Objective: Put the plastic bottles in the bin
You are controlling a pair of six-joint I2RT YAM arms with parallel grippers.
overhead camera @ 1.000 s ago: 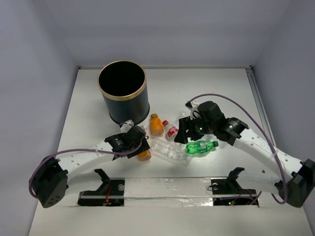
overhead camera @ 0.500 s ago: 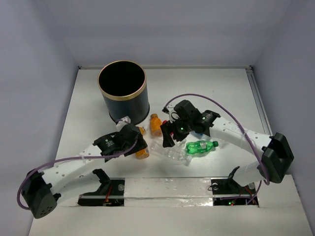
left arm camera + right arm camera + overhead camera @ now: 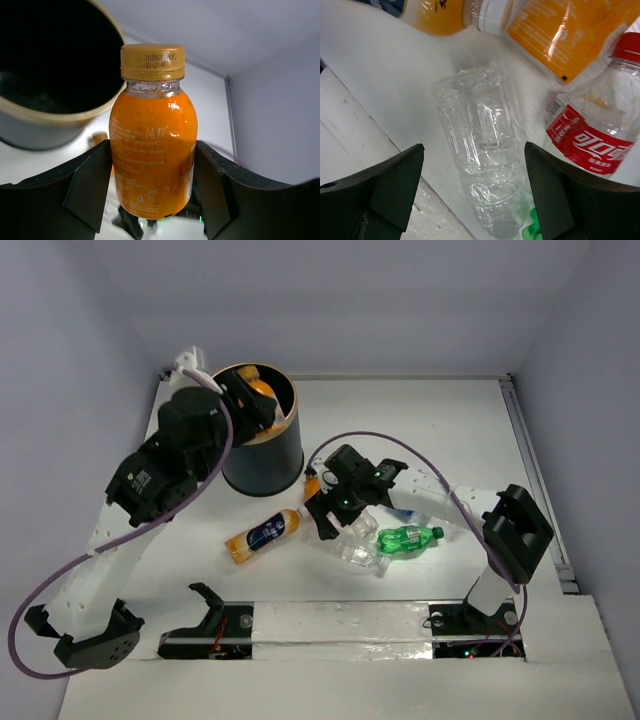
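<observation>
An orange juice bottle (image 3: 152,140) is pinched in the left gripper (image 3: 152,200) and held at the gold rim of the black bin (image 3: 265,465), not yet dropped in. Left on the bench (image 3: 450,430) are a clear bottle (image 3: 480,150), over which the right gripper (image 3: 475,195) is spread wide, a red-labelled bottle (image 3: 590,140), a green bottle (image 3: 405,537) and a blue-labelled orange bottle (image 3: 262,535), bunched near the bin's foot. Open room is seen across the bench's right and rear, though walls close it in.

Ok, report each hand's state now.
Left hand: closed on the orange-filled plastic bottle with a gold cap.
Right hand: open, holding nothing, above a clear crumpled plastic bottle.
</observation>
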